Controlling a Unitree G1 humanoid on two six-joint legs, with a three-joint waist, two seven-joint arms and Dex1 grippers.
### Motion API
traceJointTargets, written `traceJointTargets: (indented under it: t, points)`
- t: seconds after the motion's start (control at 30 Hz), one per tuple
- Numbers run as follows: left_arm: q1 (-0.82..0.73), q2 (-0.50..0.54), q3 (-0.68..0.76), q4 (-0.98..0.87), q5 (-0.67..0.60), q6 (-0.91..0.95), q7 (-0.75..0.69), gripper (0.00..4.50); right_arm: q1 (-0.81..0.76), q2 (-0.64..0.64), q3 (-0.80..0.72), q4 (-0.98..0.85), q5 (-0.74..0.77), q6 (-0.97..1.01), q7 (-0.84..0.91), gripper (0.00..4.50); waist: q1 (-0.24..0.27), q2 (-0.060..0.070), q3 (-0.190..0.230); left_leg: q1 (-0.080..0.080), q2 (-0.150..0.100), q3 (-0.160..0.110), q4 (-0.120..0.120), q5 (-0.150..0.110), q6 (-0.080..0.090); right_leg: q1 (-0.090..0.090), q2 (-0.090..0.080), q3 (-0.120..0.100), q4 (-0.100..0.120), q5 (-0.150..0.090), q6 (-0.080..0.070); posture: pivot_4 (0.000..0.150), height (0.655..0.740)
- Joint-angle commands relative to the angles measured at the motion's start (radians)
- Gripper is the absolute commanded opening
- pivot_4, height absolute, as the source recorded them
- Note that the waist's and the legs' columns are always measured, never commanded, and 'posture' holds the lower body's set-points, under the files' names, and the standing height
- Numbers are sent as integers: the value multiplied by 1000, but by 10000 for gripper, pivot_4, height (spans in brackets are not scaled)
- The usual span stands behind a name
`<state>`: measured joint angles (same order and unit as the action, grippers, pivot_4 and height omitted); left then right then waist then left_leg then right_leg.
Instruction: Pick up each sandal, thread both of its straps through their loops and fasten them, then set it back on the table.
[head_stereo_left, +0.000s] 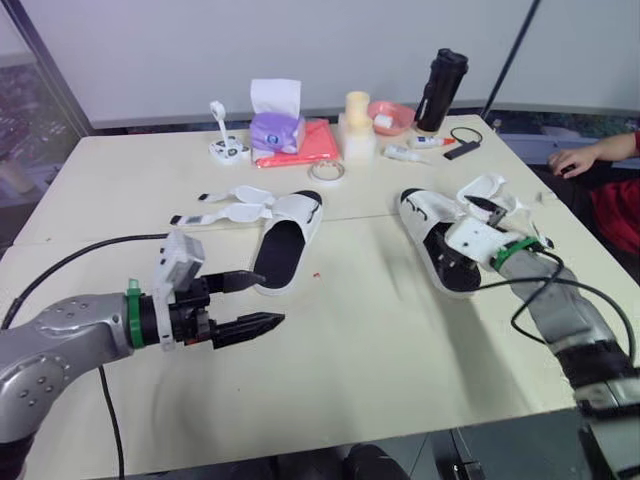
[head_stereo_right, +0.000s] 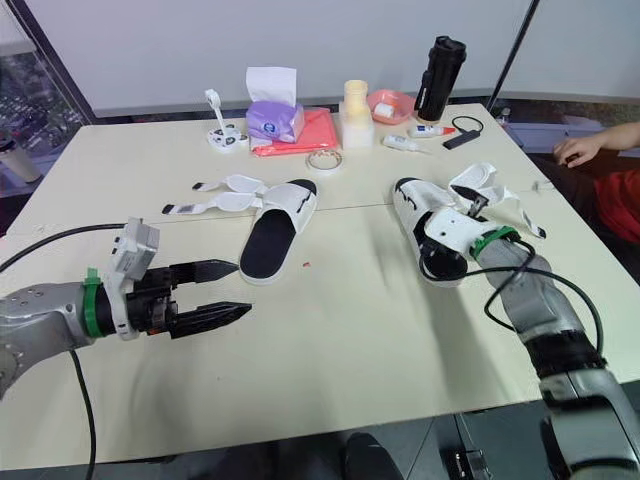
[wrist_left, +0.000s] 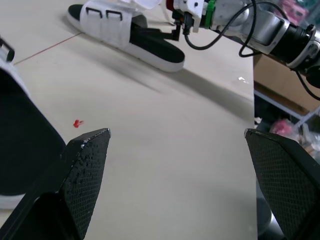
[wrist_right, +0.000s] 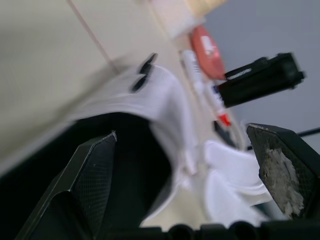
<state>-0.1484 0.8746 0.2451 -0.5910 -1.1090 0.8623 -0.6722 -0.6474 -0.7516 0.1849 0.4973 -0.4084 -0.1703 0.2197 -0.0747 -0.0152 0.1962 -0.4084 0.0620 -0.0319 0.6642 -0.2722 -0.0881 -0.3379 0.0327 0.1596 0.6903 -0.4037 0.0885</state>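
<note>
Two white sandals with black footbeds lie on the table. The left sandal (head_stereo_left: 285, 235) has its two straps (head_stereo_left: 228, 207) spread open toward the left. The right sandal (head_stereo_left: 437, 238) has loose straps (head_stereo_left: 492, 192) fanned out to its right. My left gripper (head_stereo_left: 266, 298) hovers open over bare table, just in front of the left sandal's heel, touching nothing. My right gripper (wrist_right: 181, 131) stands open directly over the right sandal (wrist_right: 150, 100), its fingers wide apart on either side of the upper. I cannot tell whether they touch it.
At the back stand a purple tissue box (head_stereo_left: 275, 128), a red cloth (head_stereo_left: 308, 146), a tape roll (head_stereo_left: 327, 172), a pink bowl (head_stereo_left: 390, 115) and a black bottle (head_stereo_left: 441, 90). A person's hand (head_stereo_left: 573, 159) rests at the right edge. A black cable (head_stereo_left: 75, 258) trails along the left.
</note>
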Motion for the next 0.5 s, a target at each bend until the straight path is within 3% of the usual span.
traceJointTargets:
  t: [0.03, 0.07, 0.17, 0.4, 0.5]
  points:
    - [21, -37, -23, -24, 42, -32, 20, 44707, -133, 37, 74, 217, -134, -75, -160, 44840, -3, 0, 0, 0, 0, 0, 0, 0, 0, 0, 0, 0, 0, 0, 0, 1500, 7400]
    - [30, -49, -28, -29, 46, -34, 25, 44707, -169, 48, 90, 279, -155, -88, -199, 44840, -5, 0, 0, 0, 0, 0, 0, 0, 0, 0, 0, 0, 1, 0, 0, 1500, 7400]
    - [52, -69, -26, -45, 58, -40, 38, 45000, -234, 60, 120, 393, -186, -139, -258, 36855, -1, 0, 0, 0, 0, 0, 1, 0, 0, -1, -1, -1, 3, 0, 0, 1500, 7400]
    - [86, -84, 0, -58, 61, -50, 57, 45000, -295, 64, 160, 508, -220, -213, -289, 1152, -3, 0, 0, 1, -2, 1, 2, 0, 0, -2, -5, -2, 8, 0, 0, 1500, 7400]
    - [89, -87, 2, -56, 66, -54, 61, 45000, -318, 69, 163, 539, -219, -219, -296, 482, -5, 0, 0, 1, -2, 1, 3, 1, 0, -3, -5, -2, 9, 0, 0, 1500, 7400]
